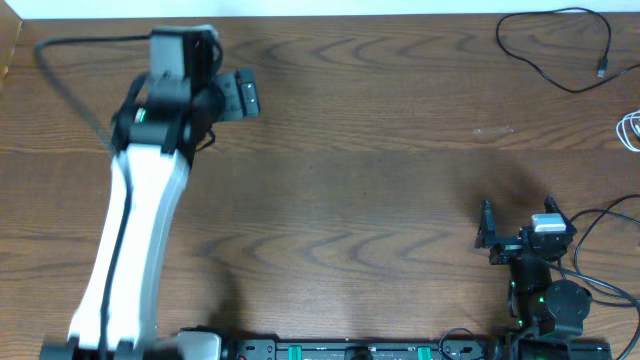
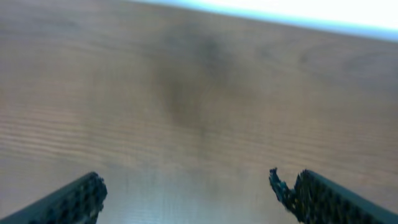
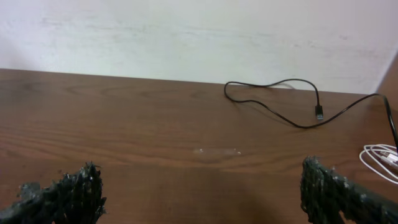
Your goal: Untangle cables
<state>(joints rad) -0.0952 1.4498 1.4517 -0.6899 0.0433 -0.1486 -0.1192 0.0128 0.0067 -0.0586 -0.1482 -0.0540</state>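
Note:
A loose black cable (image 1: 556, 47) lies in an open loop at the table's far right, its small plug (image 1: 601, 71) near the edge. It also shows in the right wrist view (image 3: 273, 83). A coiled white cable (image 1: 630, 129) lies at the right edge and shows in the right wrist view (image 3: 380, 155). My left gripper (image 1: 244, 95) is open and empty at the far left, over bare wood (image 2: 186, 183). My right gripper (image 1: 486, 233) is open and empty at the near right (image 3: 199, 183), well short of both cables.
A thicker black wire (image 1: 75, 45) runs from the left arm's wrist toward the table's left edge. Arm wires (image 1: 605, 250) loop beside the right arm's base. The table's far edge meets a white wall (image 3: 186, 37).

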